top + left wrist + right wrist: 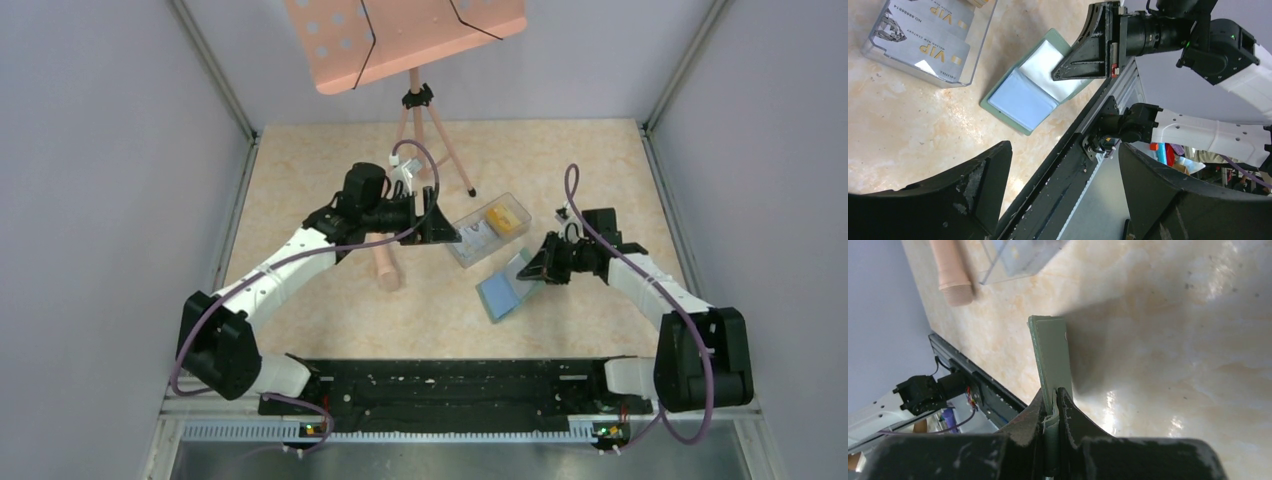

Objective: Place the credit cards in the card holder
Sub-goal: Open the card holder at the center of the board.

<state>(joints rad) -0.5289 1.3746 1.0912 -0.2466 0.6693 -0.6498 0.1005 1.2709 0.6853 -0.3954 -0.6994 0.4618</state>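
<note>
The card holder (503, 291) lies open on the table, sage green outside with a pale blue sleeve (1021, 100) inside. My right gripper (530, 270) is shut on its right flap (1050, 352), which it holds tilted up off the table. The credit cards sit in a clear box (489, 229): an orange-yellow one (506, 218) and grey-white ones marked VIP (928, 32). My left gripper (447, 234) hovers at the box's left end, open, with nothing between its fingers (975, 187).
A peach cylinder (386, 264) lies left of the box. A tripod (417, 110) carrying a pink perforated board (400, 35) stands at the back. A black rail (450, 385) runs along the near edge. Grey walls close in both sides.
</note>
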